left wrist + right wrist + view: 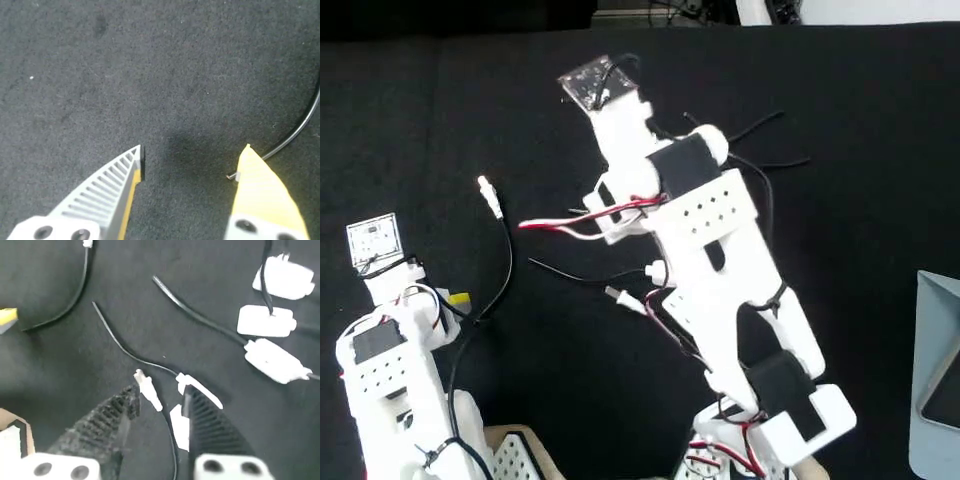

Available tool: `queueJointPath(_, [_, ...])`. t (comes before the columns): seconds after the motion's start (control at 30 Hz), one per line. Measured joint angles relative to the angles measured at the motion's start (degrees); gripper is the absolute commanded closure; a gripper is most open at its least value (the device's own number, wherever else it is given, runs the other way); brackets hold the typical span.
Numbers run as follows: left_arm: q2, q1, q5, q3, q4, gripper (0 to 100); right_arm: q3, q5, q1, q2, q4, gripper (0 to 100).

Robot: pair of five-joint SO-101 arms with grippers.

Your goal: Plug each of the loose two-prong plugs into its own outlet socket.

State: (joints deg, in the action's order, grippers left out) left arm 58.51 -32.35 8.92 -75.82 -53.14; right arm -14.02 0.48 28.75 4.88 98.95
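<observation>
A white two-prong plug [148, 391] lies on the black cloth between the fingertips of my closing right gripper [160, 394]; nothing is gripped. A white outlet block lies just past one finger. Three white outlet blocks [265, 320] with black cords sit farther off. In the high view this plug and block lie beside the big right arm [720, 250]. A second white plug [490, 195] on a black cord lies toward the left. My left gripper [192, 160] hangs open over bare cloth, beside a black cord [300, 130], and its yellow tip [458, 298] is visible from above.
A grey box [935, 370] stands at the table's right edge. A loose black cord end [165, 287] crosses the cloth between the plugs and the outlets. Cardboard [515, 440] shows at the front between the arm bases.
</observation>
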Motion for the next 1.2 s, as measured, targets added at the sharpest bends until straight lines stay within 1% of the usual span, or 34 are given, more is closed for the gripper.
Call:
queueJointPath(0.1, [0.0,0.0,0.0,0.0,0.0,70,2.9,-1.1,-1.8,0.8,0.0,91.7])
queueJointPath(0.27, [0.0,0.0,0.0,0.0,0.0,70,15.4,-8.7,-1.9,2.8,-0.1,91.7])
queueJointPath(0.37, [0.0,0.0,0.0,0.0,0.0,70,22.3,-10.6,-1.9,5.1,-1.7,91.3])
queueJointPath(0.53, [0.0,0.0,0.0,0.0,0.0,70,35.1,-13.0,-1.9,9.8,-10.7,91.3])
queueJointPath(0.73, [0.0,0.0,0.0,0.0,0.0,70,47.4,-25.2,-1.9,11.1,-23.2,91.7])
queueJointPath(0.9, [0.0,0.0,0.0,0.0,0.0,70,53.7,-27.3,-1.9,11.3,-31.3,91.7])
queueJointPath(1.0, [0.0,0.0,0.0,0.0,0.0,70,54.0,-28.0,-1.9,11.3,-32.0,91.2])
queueJointPath(1.07, [0.0,0.0,0.0,0.0,0.0,70,54.0,-31.3,-1.9,11.3,-31.0,88.6])
queueJointPath(1.2, [0.0,0.0,0.0,0.0,0.0,70,54.1,-41.8,-1.9,11.3,-29.7,71.4])
